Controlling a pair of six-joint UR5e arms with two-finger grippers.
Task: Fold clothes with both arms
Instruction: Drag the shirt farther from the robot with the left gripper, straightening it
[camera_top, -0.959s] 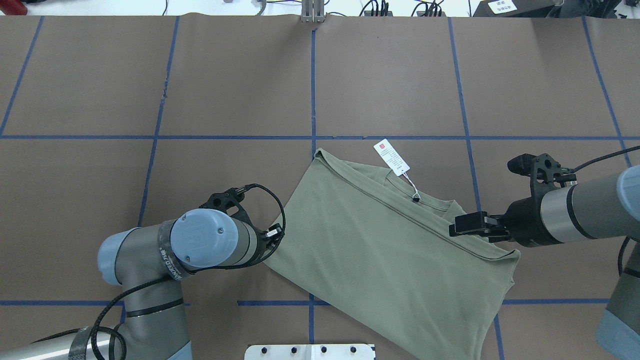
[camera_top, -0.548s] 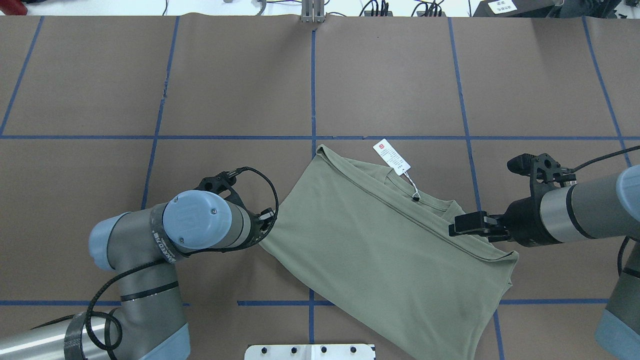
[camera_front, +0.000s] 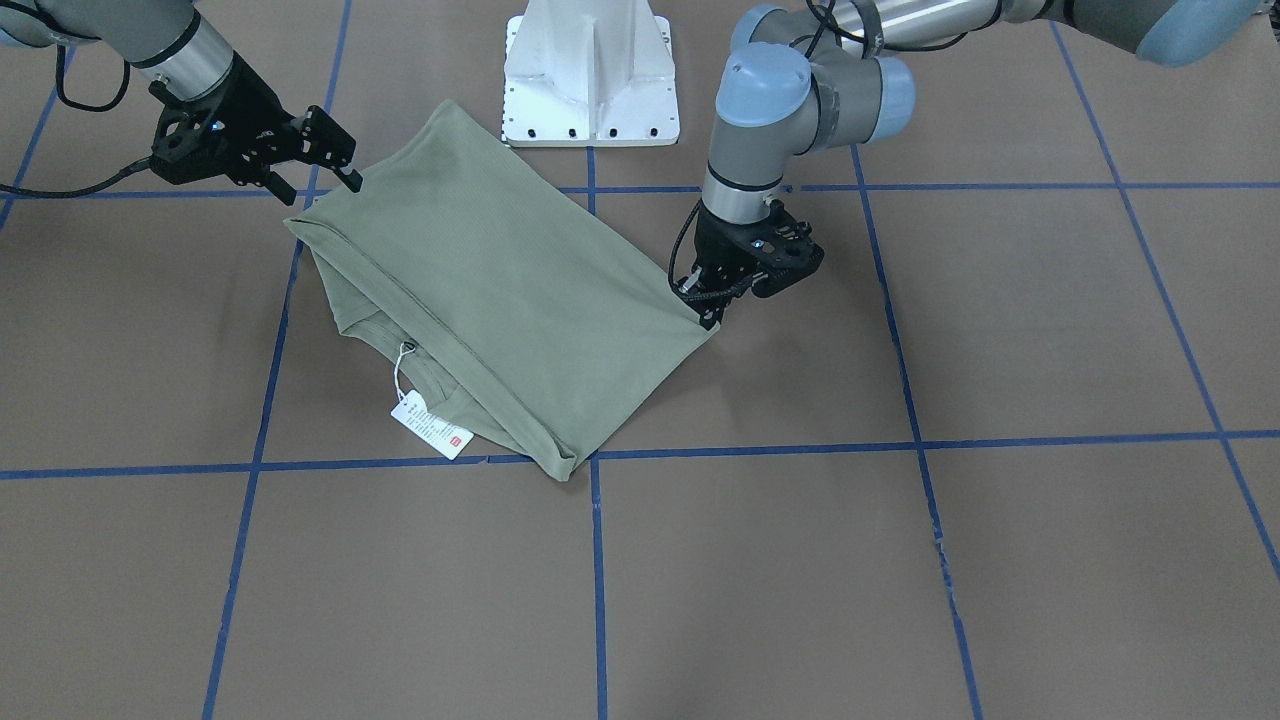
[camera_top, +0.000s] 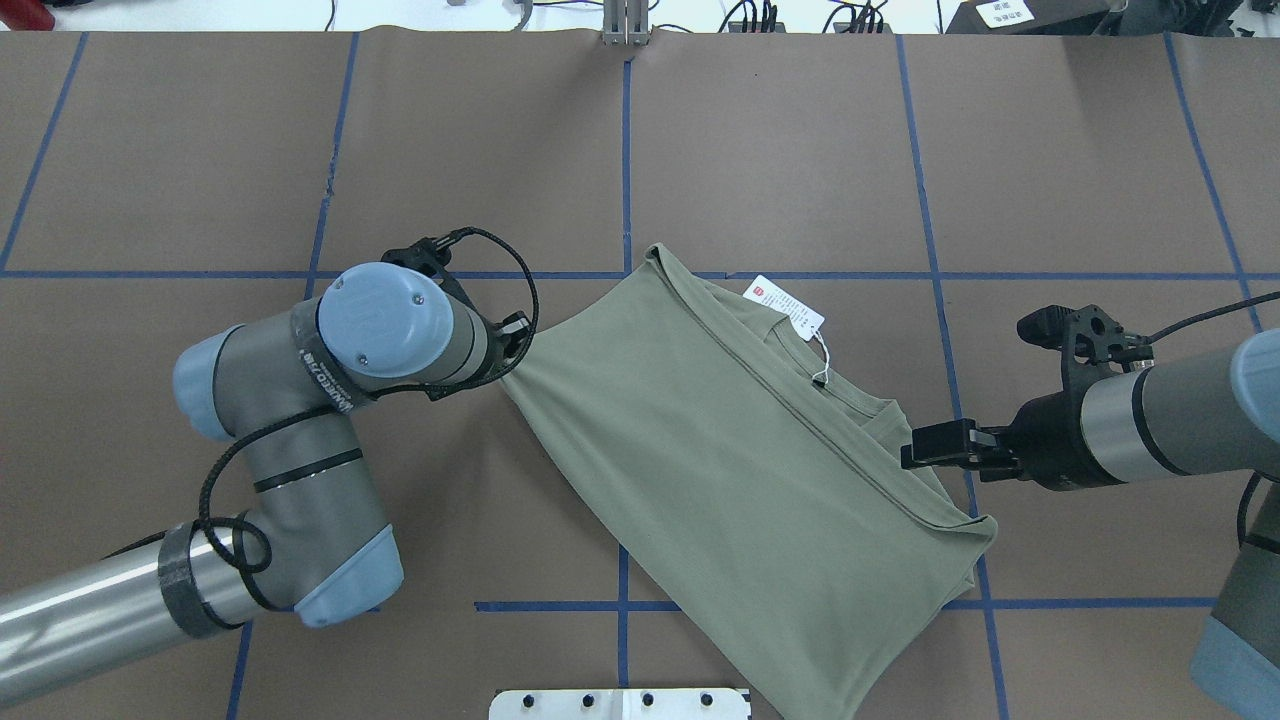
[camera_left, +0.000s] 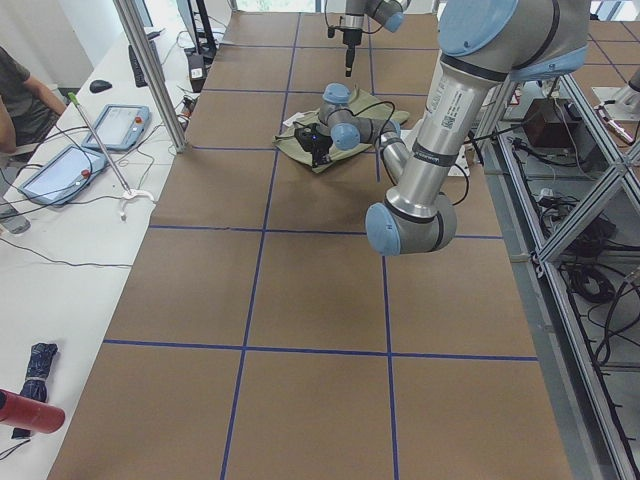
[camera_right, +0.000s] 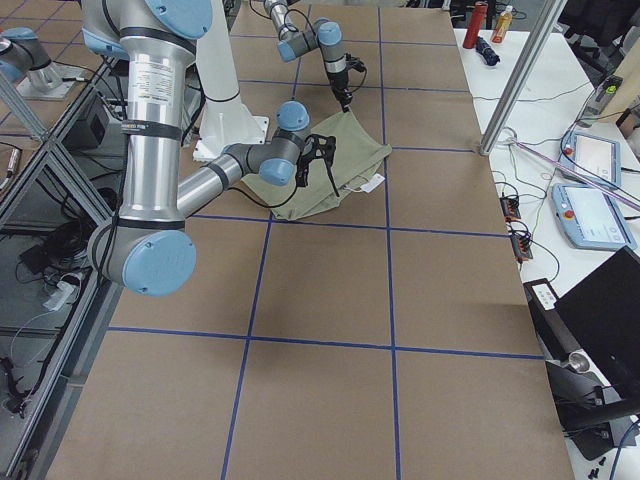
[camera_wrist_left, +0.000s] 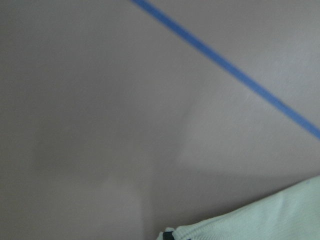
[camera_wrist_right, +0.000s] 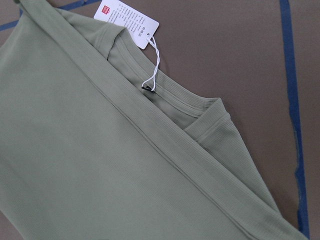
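Overhead: fingers of the black two-finger left gripper (camera_top: 508, 345) are mostly hidden under the grey left arm (camera_top: 385, 330) w/ its blue cap. Near end of the sage-green long-sleeved knit shirt (camera_top: 730, 470) is cut off at the btm edge. Left wrist cam is blurred: brown paper, one of the blue tape lines (camera_wrist_left: 225, 65), a sliver of pale cloth at btm. Sleeves can't be made out.

Shirt lies folded into a slanted oblong mid-way along the brown paper-covered table (camera_top: 800, 150), just in front of the white metal pedestal base (camera_front: 590, 80). Ribbed collar & white hang tag w/ red mark (camera_top: 785, 305) are on its far side. Left gripper pinches the shirt's left-hand corner; cloth runs taut to it in the front view. Black two-finger right gripper (camera_top: 912, 455) sits at the opposite end, tips over the shirt's edge just beside the collar. Its fingers look spread, holding nothing.

Vs 1 s ago: left gripper has gone away from the robot & a bit left, taking its corner along. Whole shirt swung w/ it: far corner is now past the cross tape line, right-hand corner pulled inward. Right gripper approx where it was.
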